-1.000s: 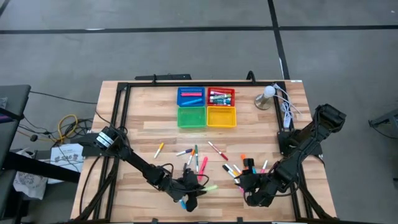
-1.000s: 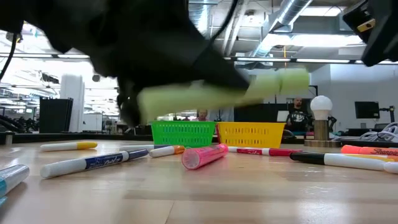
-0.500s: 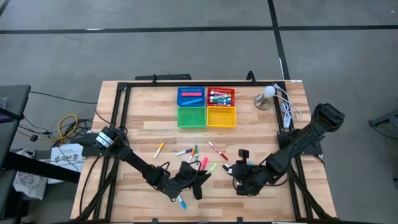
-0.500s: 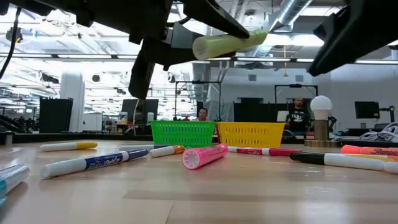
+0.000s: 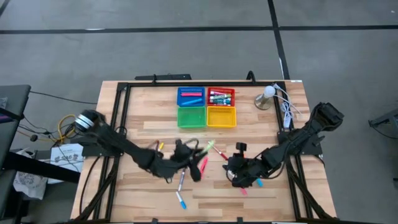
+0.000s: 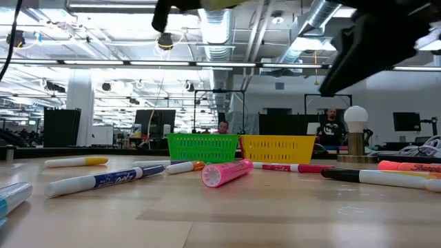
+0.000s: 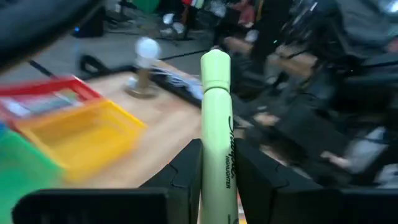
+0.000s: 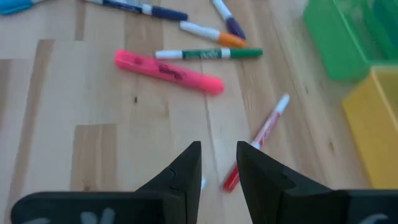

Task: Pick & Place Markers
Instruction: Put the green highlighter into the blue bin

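Many markers lie loose on the wooden table, among them a pink highlighter (image 5: 202,167) (image 8: 168,71), a green marker (image 8: 208,54) and a red marker (image 8: 258,140). My left gripper (image 5: 199,152) hangs above the table's middle, shut on a light green highlighter (image 5: 209,147) (image 7: 216,124). My right gripper (image 5: 231,169) (image 8: 219,165) hovers to the right of it over the red marker. Its fingers point down at a slant, stand a narrow gap apart and have one end of the red marker showing between them, down on the table. My left gripper pinches the light green highlighter's barrel (image 7: 217,180) between its two fingers. The fingers lie along it and point nearly level toward the table's far right. The capped end (image 7: 215,62) sticks out well past the fingertips. The highlighter is lifted clear of the table.
Four trays stand at the far middle: blue (image 5: 179,96) and red (image 5: 233,93) with markers in them, green (image 5: 191,117) and yellow (image 5: 221,116) in front. A small lamp (image 5: 266,96) and cables sit at the far right. Blue markers (image 5: 181,190) lie near the front edge.
My left gripper has risen with the light green highlighter and gone toward the far edge and the trays, tipping from a downward slant to nearly level. The highlighter is now well clear of the table. My right gripper has swung toward the table's left and a little farther.
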